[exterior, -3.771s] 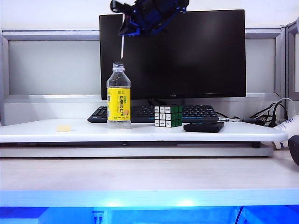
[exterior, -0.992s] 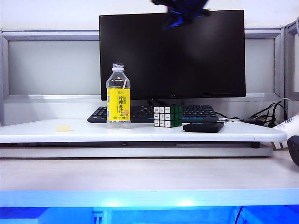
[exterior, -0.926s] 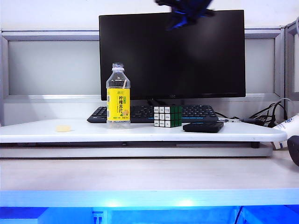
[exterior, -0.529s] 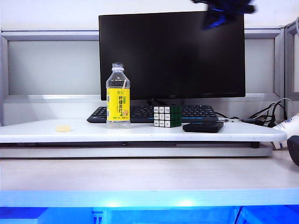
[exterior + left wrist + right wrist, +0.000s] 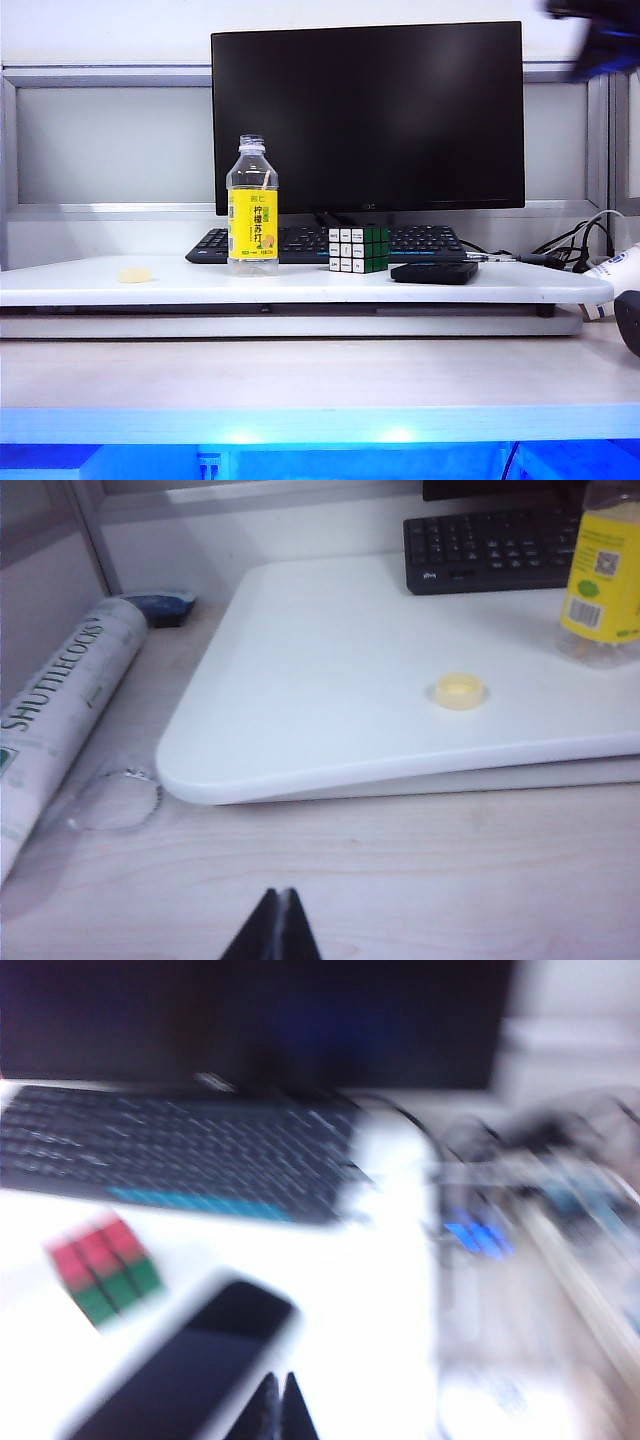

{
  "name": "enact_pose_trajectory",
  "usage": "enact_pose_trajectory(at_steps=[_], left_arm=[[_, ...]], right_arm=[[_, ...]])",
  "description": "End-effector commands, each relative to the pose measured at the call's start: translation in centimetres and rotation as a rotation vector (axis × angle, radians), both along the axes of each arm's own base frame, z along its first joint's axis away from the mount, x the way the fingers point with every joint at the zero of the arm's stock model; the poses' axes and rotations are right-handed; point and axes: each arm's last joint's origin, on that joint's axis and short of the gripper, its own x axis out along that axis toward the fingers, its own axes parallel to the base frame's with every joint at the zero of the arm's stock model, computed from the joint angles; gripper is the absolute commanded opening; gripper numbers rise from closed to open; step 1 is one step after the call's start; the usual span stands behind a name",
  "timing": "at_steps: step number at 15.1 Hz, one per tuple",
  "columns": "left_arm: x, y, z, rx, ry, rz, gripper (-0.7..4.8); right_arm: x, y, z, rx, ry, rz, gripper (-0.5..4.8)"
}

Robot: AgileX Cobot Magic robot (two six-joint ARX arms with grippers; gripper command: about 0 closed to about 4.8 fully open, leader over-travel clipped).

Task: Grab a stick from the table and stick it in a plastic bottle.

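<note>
Left gripper point(image 5: 280, 920) hangs low over the wood ledge, jaws closed and empty. On the white counter point(image 5: 300, 285), the plastic bottle point(image 5: 253, 205) now holds the stick point(image 5: 262, 195). Right gripper point(image 5: 278, 1400), jaws closed and empty, has swung away rightward; insertion looks done.

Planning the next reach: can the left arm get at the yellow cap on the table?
Probably yes: the yellow cap lies alone on open table, nothing between it and the shut left gripper.
</note>
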Motion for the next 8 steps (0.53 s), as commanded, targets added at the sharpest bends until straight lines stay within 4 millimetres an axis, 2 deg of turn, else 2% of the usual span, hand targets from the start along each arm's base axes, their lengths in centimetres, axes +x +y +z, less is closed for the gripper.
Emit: enact_pose_trajectory(at_steps=[1, 2, 4, 7, 8], left_arm=[[0.0, 0.0, 0.0, 0.003, 0.005, -0.012, -0.06], [0.0, 0.0, 0.0, 0.003, 0.005, -0.012, -0.06], [0.0, 0.0, 0.0, 0.002, 0.006, -0.012, -0.06], [0.0, 0.0, -0.1, 0.003, 0.01, -0.012, -0.06], [0.0, 0.0, -0.1, 0.003, 0.01, -0.011, -0.06]], right_arm=[[-2.5, -0.4, -1.0, 0.011, -0.031, 0.0, -0.05], [-4.0, -0.1, -2.3, 0.012, -0.032, 0.014, -0.05], [-5.5, 0.2, -4.1, 0.014, -0.056, 0.025, -0.05], [-8.6, 0.0, -9.7, 0.047, -0.08, 0.019, -0.05], [-8.8, 0.0, -10.3, 0.047, -0.085, 0.019, -0.05]])
